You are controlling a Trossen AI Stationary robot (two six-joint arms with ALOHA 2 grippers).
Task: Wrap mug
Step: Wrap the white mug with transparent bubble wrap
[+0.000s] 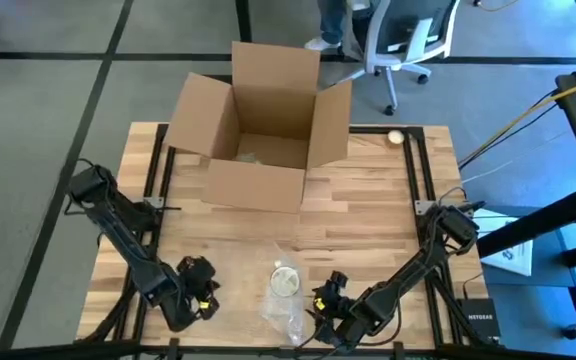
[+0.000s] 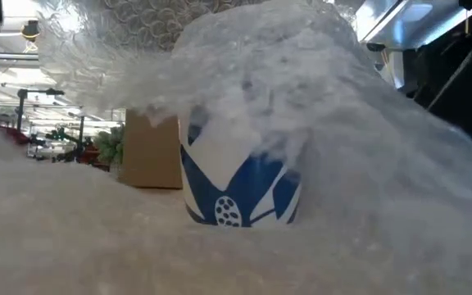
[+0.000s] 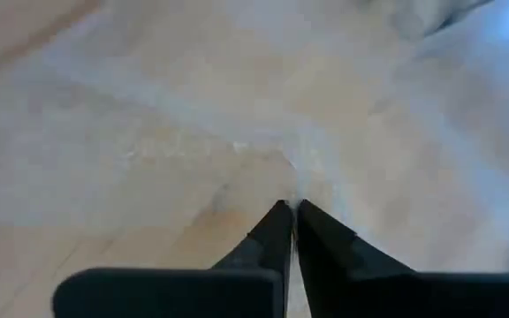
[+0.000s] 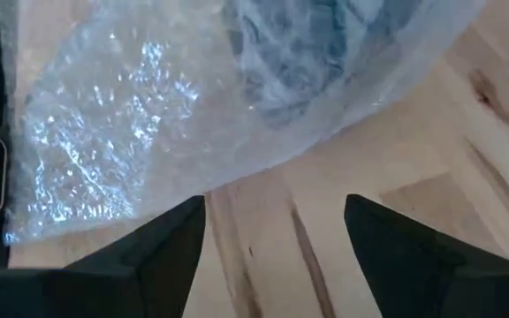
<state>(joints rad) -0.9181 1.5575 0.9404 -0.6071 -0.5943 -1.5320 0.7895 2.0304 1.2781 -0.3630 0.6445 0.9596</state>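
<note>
A white mug with a blue pattern point(image 2: 240, 188) stands upright on the wooden table near its front edge point(image 1: 286, 280). Clear bubble wrap point(image 2: 301, 90) is draped over it and spreads onto the table around it point(image 1: 290, 315). My left gripper point(image 1: 206, 292) is to the mug's left, low at the table, shut on the wrap point(image 3: 292, 205). My right gripper point(image 1: 324, 302) is just right of the mug, open point(image 4: 277, 221), with bare wood between its fingers and the wrapped mug point(image 4: 307, 53) ahead of it. My left gripper pinches the bubble wrap point(image 3: 294, 181) between its two fingertips, where the sheet lies on the table to the mug's left. Creases in the wrap run out from the fingertips. One layer or several, I cannot tell.
An open cardboard box point(image 1: 258, 130) stands at the table's far middle. A small round pale object point(image 1: 396, 137) lies at the far right corner. Bare wood lies between the box and the mug. An office chair point(image 1: 408, 40) and a person's legs point(image 1: 333, 25) show beyond the far edge.
</note>
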